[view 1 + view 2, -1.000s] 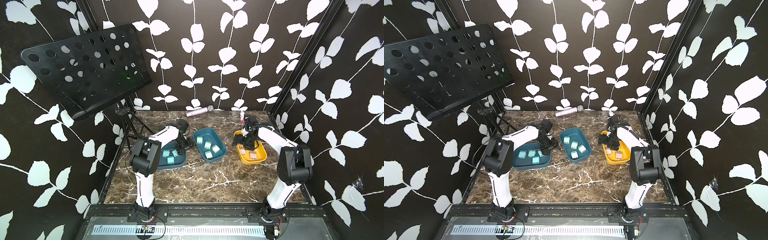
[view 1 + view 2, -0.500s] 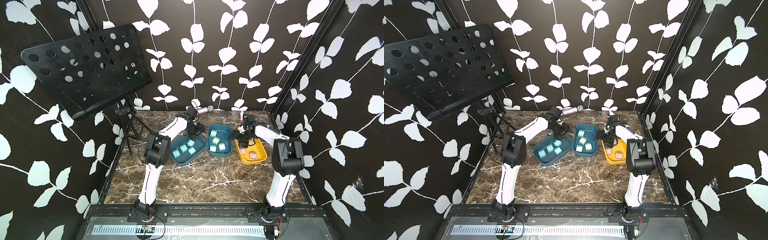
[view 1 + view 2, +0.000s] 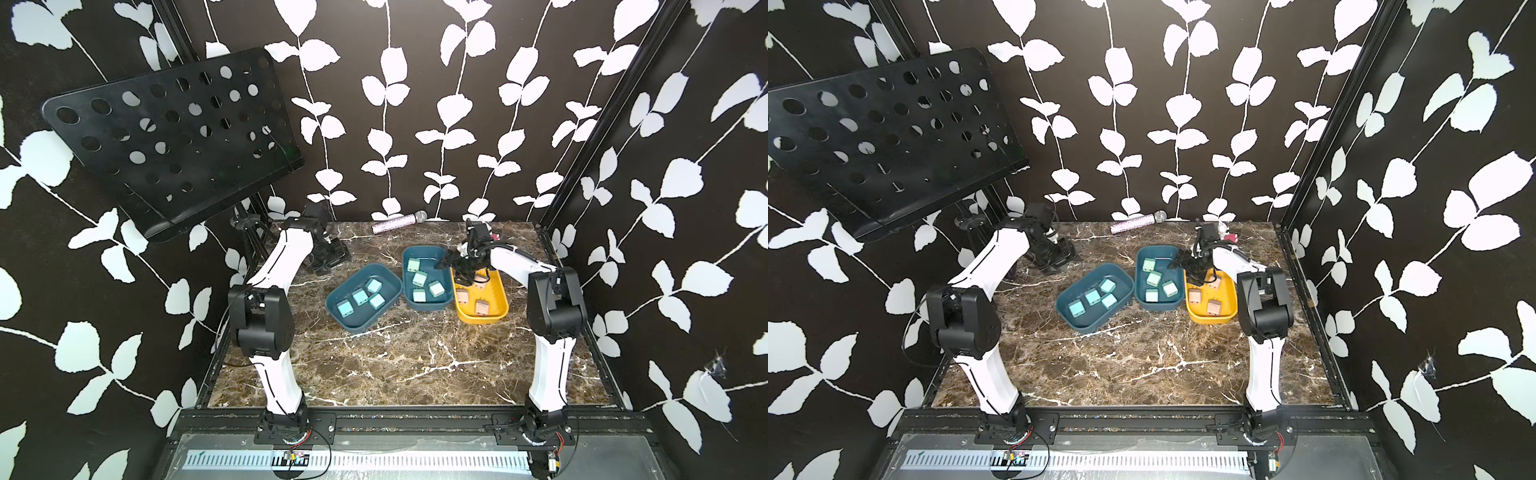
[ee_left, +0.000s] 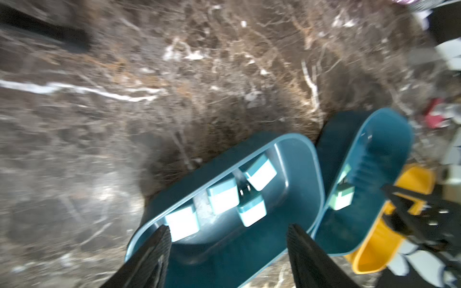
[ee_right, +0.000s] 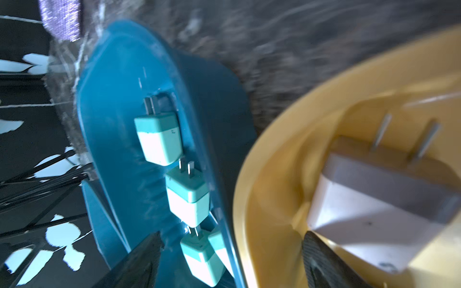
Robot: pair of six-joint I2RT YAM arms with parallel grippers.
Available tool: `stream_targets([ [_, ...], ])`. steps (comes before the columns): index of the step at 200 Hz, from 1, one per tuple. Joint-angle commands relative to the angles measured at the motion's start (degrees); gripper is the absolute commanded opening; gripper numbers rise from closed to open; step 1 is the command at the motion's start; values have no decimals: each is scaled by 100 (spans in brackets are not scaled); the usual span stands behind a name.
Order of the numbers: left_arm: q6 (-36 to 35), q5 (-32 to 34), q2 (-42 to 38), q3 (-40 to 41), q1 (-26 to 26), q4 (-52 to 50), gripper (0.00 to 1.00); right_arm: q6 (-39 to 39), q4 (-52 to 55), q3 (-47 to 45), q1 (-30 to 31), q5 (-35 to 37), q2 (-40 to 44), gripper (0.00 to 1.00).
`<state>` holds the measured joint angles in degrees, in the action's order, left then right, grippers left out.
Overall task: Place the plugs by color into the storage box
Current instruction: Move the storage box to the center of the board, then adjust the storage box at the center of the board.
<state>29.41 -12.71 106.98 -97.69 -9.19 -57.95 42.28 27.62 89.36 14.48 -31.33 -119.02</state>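
The storage box shows as three trays side by side. Several light blue plugs (image 3: 360,296) lie in the left teal tray (image 3: 353,328). Several mint green plugs (image 3: 419,278) lie in the middle teal tray (image 3: 428,308), and pinkish beige plugs (image 3: 482,307) in the yellow tray (image 3: 484,321). My left gripper (image 3: 330,259) is open and empty over the table, behind and left of the left tray; its fingers (image 4: 162,239) frame that tray. My right gripper (image 5: 232,237) is open, one finger on each side of the meeting rims of the middle and yellow trays.
A black perforated music stand (image 3: 174,141) overhangs the back left corner, its tripod (image 3: 249,237) beside the left arm. A glittery microphone (image 3: 399,222) lies along the back wall. A small red and white object (image 3: 493,237) sits behind the right gripper.
The three trays have slid together toward the middle back. My left gripper has drawn away from the left tray to the back left. My right arm has reached out farther, to the back left.
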Motion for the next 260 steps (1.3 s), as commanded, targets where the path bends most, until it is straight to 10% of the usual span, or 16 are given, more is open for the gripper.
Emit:
stream_targets([
  [1, -747, 167, 167, 220, -130, -393, 75, 283, -171, 134, 90, -195, -100, 86],
  [260, -2693, 844, 736, 409, -131, 41, 77, -2382, 2448, -621, -1456, 1322, 1470, 89],
])
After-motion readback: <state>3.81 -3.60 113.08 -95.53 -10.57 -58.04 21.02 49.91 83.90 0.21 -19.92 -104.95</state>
